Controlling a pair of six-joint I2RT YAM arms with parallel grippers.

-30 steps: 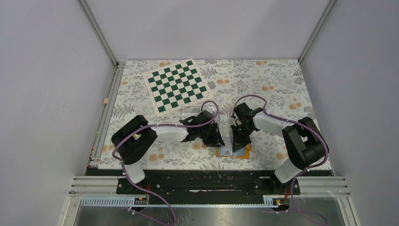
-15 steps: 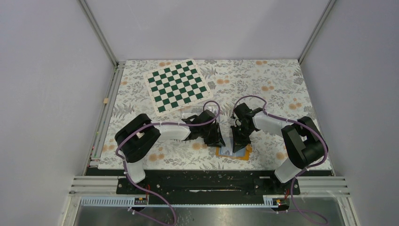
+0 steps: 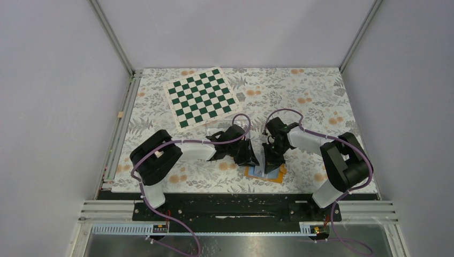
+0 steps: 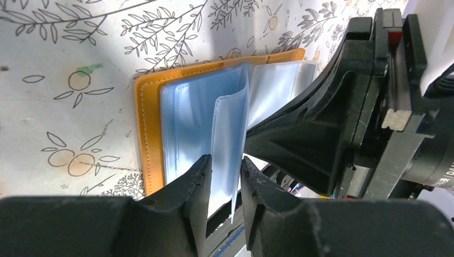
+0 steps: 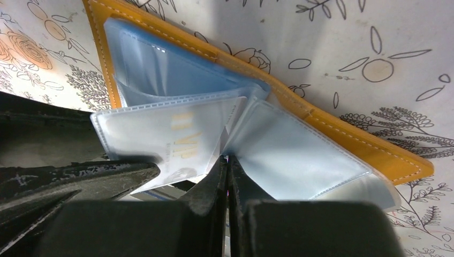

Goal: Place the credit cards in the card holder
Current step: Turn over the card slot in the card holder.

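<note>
Orange, the holder [image 4: 152, 134] lay open on the desk [image 3: 316, 96]. We saw the left pincer [image 4: 225, 176] parted around a sleeve [image 4: 227, 134]. The right pincer [image 5: 227, 171] stayed closed on a sleeve.

Both arms reaching inward, left gripper [image 4: 224, 179] jaws narrowly parted around a sleeve, right gripper [image 5: 227, 170] jaws closed

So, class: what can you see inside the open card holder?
Inside the card holder: light blue lining and clear sleeves; one sleeve holds a card marked VIP. The end effectors hide the lower sleeves.
</note>
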